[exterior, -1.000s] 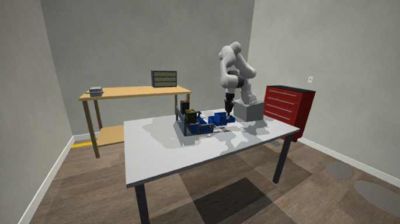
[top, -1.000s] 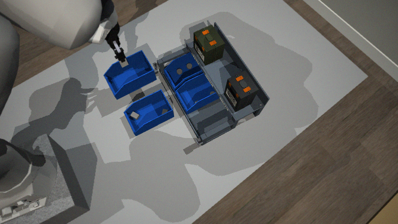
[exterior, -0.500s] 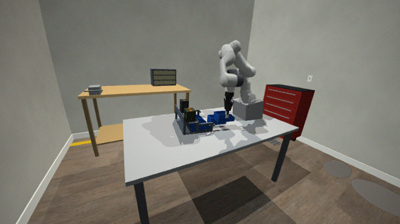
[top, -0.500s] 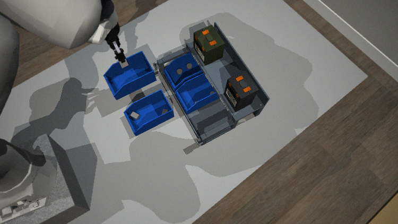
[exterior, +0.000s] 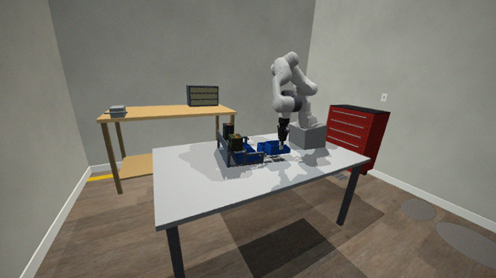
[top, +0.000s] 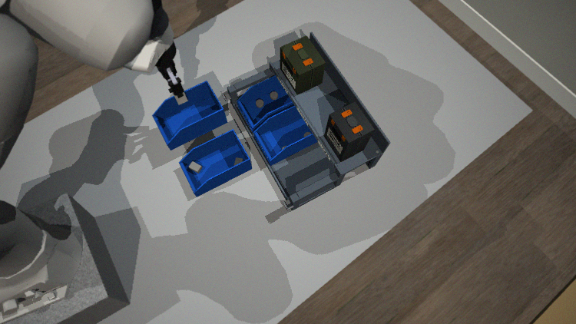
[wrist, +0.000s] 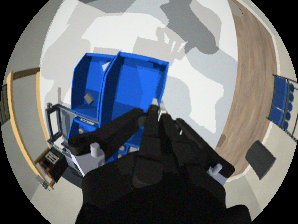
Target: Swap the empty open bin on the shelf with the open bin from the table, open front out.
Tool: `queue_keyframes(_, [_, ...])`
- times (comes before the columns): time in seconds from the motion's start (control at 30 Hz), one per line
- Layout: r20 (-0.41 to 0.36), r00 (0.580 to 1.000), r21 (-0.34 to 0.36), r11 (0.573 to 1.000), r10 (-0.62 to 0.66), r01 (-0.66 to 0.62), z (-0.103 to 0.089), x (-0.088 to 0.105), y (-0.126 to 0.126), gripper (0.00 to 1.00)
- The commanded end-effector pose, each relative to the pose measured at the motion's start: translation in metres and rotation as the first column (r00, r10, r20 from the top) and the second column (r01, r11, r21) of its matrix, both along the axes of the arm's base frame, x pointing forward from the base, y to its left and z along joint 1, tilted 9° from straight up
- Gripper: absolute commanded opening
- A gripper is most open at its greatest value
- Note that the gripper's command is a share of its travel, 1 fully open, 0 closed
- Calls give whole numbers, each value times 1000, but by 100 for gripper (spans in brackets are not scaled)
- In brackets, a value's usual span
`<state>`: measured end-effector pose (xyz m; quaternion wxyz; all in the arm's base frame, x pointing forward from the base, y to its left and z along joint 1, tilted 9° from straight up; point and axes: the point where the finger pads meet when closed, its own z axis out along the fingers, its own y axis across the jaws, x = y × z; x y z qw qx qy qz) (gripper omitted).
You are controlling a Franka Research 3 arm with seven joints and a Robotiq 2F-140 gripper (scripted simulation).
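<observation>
Pinching the empty blue open bin [top: 189,120] [exterior: 273,147] [wrist: 135,80] by a thin side wall with the hand [top: 180,96] [exterior: 281,145] [wrist: 156,105]; could swivel or slip under off-centre weight, or, lowered askew, catch the parts-holding open bin [top: 215,160] [exterior: 261,146] [wrist: 91,77].

Your arm [top: 100,28] [exterior: 283,72] goes up from its foot, bends over at the top, and comes back down. Its big white parts are round and smooth. Your wrist [exterior: 283,104] is low, and your black pincer [top: 179,95] [exterior: 281,145] [wrist: 156,105] hangs under it, pointing down. You can see its two fingers almost together at the tips, pinched tight on the side wall of a blue bin.
</observation>
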<state>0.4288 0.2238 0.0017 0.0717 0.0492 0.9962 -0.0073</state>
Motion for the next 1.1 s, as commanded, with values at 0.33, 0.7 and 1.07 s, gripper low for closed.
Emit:
queue_keyframes(0.33, [9,1000,10,1000,-13,13,-34,9,3,0])
queue_keyframes(0.7, [9,1000,10,1000,-13,13,-47,11,3,0])
queue_keyframes(1.07, [9,1000,10,1000,-13,13,-48,11,3,0])
